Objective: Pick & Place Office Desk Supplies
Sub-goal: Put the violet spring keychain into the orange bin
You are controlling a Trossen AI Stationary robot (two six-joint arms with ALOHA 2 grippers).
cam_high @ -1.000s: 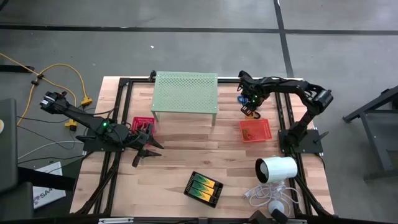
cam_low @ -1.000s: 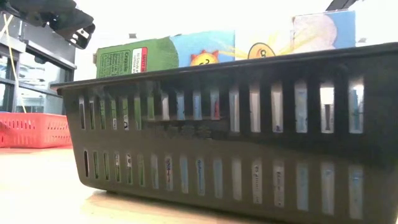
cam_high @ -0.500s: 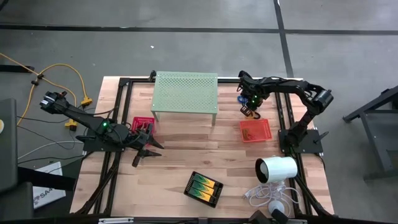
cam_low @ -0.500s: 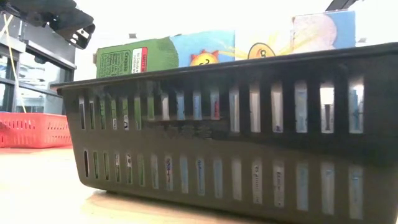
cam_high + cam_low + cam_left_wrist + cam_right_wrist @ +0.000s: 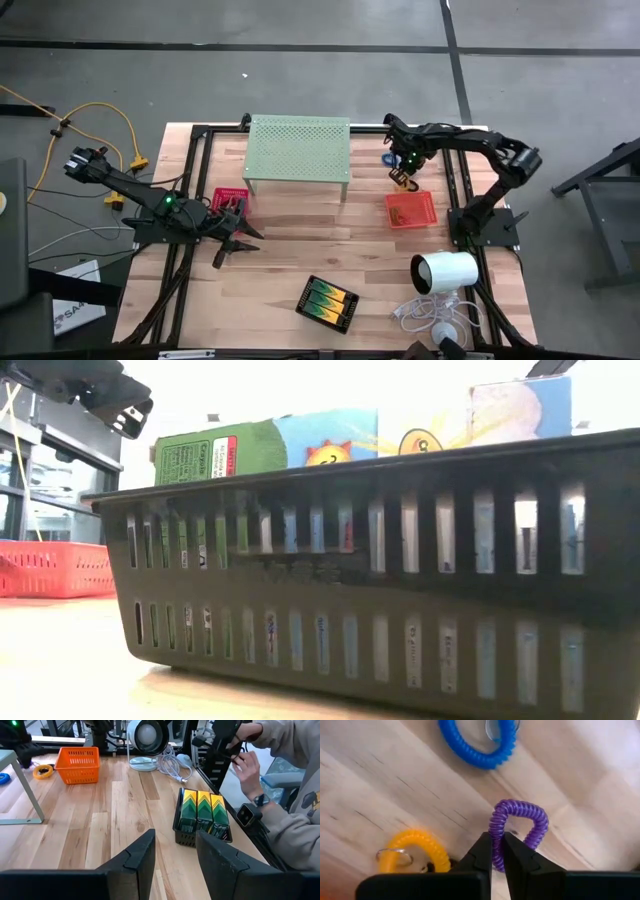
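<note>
Back at the far right corner of the table, my right gripper is pinching the purple ring btw its fingertips, w/ the coil bending up off the wood. Blue ring and yellow ring are lying just beside it, near the orange tray. My left gripper is hanging w/ fingers spread, holding nothing, next to the pink-red tray.
</note>
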